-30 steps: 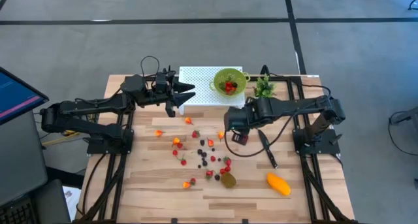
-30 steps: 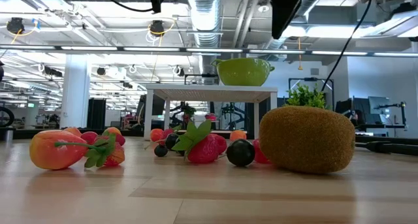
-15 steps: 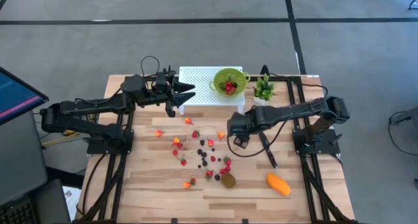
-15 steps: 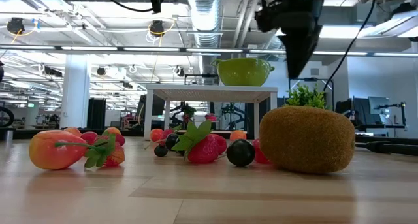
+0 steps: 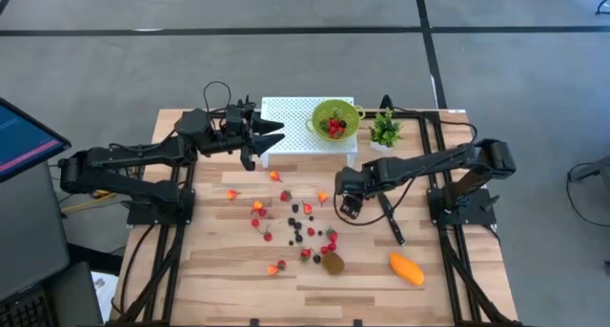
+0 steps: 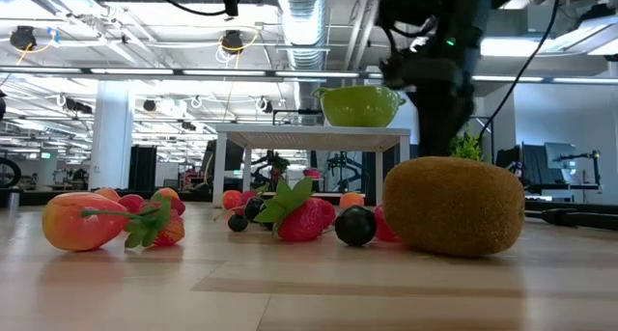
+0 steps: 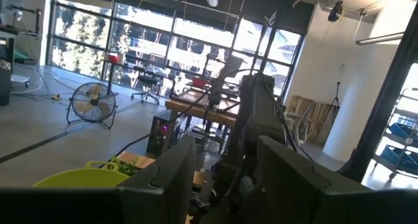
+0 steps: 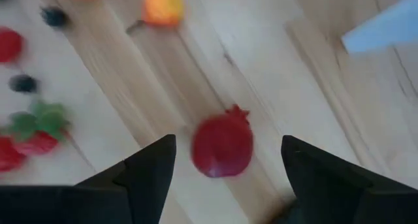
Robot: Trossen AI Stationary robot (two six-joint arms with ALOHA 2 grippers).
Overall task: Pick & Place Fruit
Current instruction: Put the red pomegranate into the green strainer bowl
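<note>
Small red, orange and dark fruit pieces [image 5: 297, 224] lie scattered on the wooden table, with a brown kiwi [image 5: 333, 262] and an orange-yellow mango [image 5: 406, 269] nearer the front edge. My right gripper [image 5: 348, 206] points down, open, low over the table. In the right wrist view a red fruit piece [image 8: 222, 146] lies on the wood between and just beyond its two fingers, untouched. My left gripper [image 5: 270, 136] hangs open and empty in the air by the white stand [image 5: 291, 127]. A green bowl [image 5: 334, 118] on the stand holds red fruit [image 5: 335, 127].
A slim black knife [image 5: 389, 217] lies just right of my right gripper. A small green plant [image 5: 385, 129] stands at the far right beside the stand. An orange piece [image 8: 162, 5] lies on the wood a little beyond the red one.
My right gripper has come down from high above the table to just over the scattered fruit, tipping more steeply downward and drifting slightly toward the near edge. The fruit has stayed where it was.
</note>
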